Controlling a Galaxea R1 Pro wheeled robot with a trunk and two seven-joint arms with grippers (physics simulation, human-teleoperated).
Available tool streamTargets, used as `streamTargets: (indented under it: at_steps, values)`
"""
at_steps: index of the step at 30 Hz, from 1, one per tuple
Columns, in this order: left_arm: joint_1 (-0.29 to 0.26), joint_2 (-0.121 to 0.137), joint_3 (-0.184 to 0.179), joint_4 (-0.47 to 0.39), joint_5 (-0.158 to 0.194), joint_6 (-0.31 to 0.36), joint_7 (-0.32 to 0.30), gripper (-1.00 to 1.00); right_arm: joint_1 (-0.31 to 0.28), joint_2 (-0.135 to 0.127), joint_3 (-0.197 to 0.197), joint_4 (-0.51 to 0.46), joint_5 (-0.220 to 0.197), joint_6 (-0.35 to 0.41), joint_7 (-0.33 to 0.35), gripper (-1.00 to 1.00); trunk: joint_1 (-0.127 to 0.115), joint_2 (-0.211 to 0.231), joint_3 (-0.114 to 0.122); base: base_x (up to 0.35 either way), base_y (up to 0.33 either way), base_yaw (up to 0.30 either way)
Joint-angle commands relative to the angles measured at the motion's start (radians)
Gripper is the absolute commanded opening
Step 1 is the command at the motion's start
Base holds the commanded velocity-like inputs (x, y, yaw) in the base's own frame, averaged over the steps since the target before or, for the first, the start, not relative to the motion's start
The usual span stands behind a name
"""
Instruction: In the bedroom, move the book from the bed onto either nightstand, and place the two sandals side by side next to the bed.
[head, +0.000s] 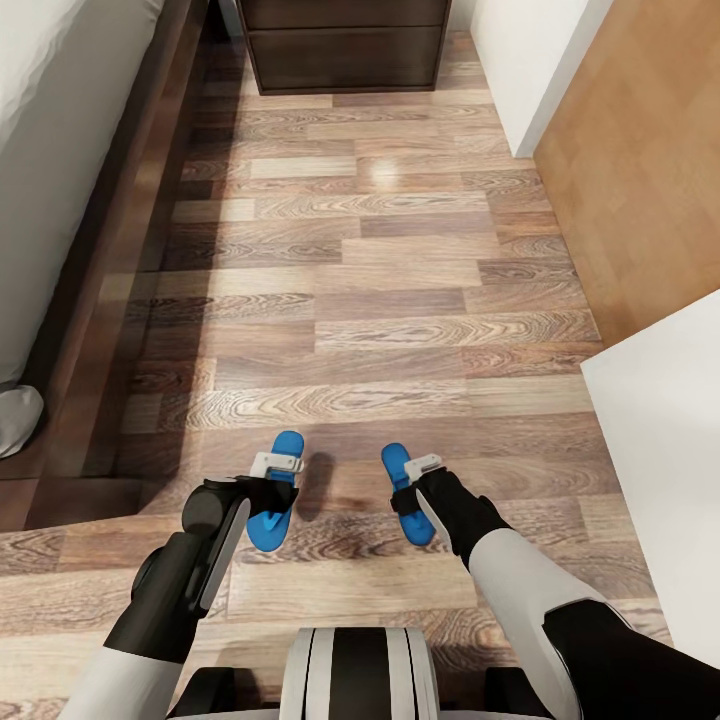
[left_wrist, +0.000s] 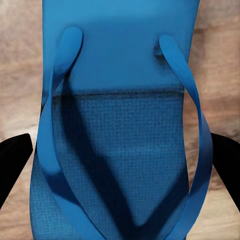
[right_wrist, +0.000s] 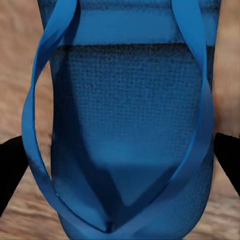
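Two bright blue sandals are low over the wood floor beside the bed (head: 60, 130). The left sandal (head: 288, 443) (left_wrist: 120, 75) sits between my left gripper's (head: 272, 503) (left_wrist: 120, 160) black fingers (left_wrist: 12, 162), which press on its two long edges. My right gripper (head: 408, 500) (right_wrist: 120, 155) is shut the same way across the right sandal (head: 395, 460) (right_wrist: 130, 100). The two sandals lie angled, closer at their far ends, nearly a sandal's length apart. I cannot tell whether they touch the floor. A dark-brown nightstand (head: 345, 50) stands straight ahead, at the far end of the floor. The book is out of view.
The bed's dark wooden frame (head: 130, 250) runs along the left side. A white wall corner (head: 520, 70) and a light wooden panel (head: 640, 150) close the right side, with a white surface (head: 670, 450) nearer me. Open plank floor (head: 380, 280) lies between.
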Motion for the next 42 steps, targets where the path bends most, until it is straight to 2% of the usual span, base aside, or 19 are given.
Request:
streamTargets:
  at_steps: [1, 14, 17, 22, 42]
  values:
    - [0.000, 0.000, 0.000, -0.001, 0.000, 0.004, 0.000, -1.00, 0.000, 0.000, 0.003, -0.001, 0.008, 0.006, 0.002, -1.00, 0.000, 0.000, -0.001, 0.000, 0.000, 0.000]
    - [0.000, 0.000, 0.000, -0.006, 0.000, 0.004, -0.002, -1.00, 0.000, 0.000, -0.004, 0.001, 0.008, 0.006, 0.003, -1.00, 0.000, 0.000, -0.001, 0.000, 0.000, 0.000]
    - [0.000, 0.000, 0.000, -0.007, 0.000, 0.004, -0.003, -1.00, 0.000, 0.000, -0.032, 0.001, 0.008, 0.006, 0.003, -1.00, -0.001, 0.000, 0.011, 0.000, 0.000, 0.000]
    - [0.000, 0.000, 0.000, -0.006, 0.000, 0.005, -0.003, -1.00, 0.000, 0.000, -0.048, 0.006, 0.009, 0.005, 0.003, -1.00, -0.004, 0.002, 0.030, 0.000, 0.000, 0.000]
    - [0.000, 0.000, 0.000, -0.005, -0.002, 0.005, -0.003, -1.00, 0.000, 0.000, -0.052, 0.030, 0.010, -0.028, 0.003, -1.00, -0.013, 0.006, 0.108, 0.000, 0.000, 0.000]
